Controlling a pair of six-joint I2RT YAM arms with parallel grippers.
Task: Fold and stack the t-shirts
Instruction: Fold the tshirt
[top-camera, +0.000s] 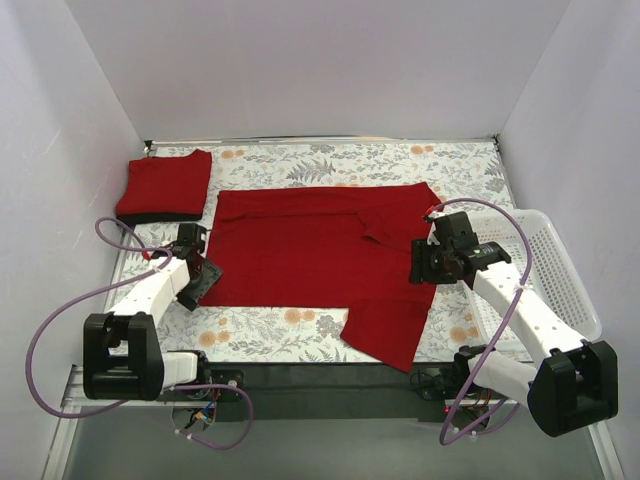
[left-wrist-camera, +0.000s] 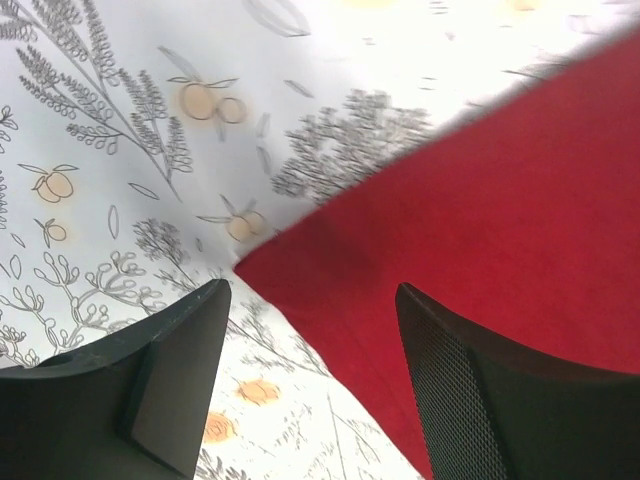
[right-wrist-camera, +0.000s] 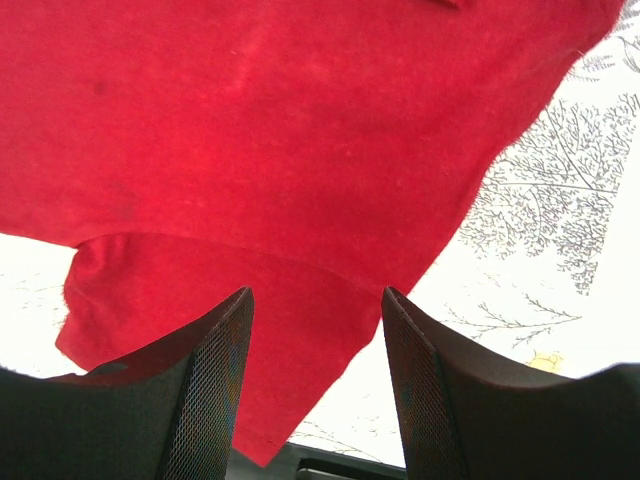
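Observation:
A red t-shirt (top-camera: 320, 250) lies spread on the floral table cloth, partly folded, with a sleeve (top-camera: 390, 325) hanging toward the front edge. A folded red t-shirt (top-camera: 165, 186) lies at the back left. My left gripper (top-camera: 203, 278) is open, low over the spread shirt's near left corner (left-wrist-camera: 250, 265); its fingers (left-wrist-camera: 175, 360) straddle the hem, holding nothing. My right gripper (top-camera: 425, 262) is open above the shirt's right edge (right-wrist-camera: 430, 270), near the sleeve (right-wrist-camera: 200, 300), holding nothing.
A white plastic basket (top-camera: 545, 265) stands at the right edge of the table beside my right arm. White walls close in the table at the back and both sides. The table's black front edge (right-wrist-camera: 330, 470) shows below the sleeve.

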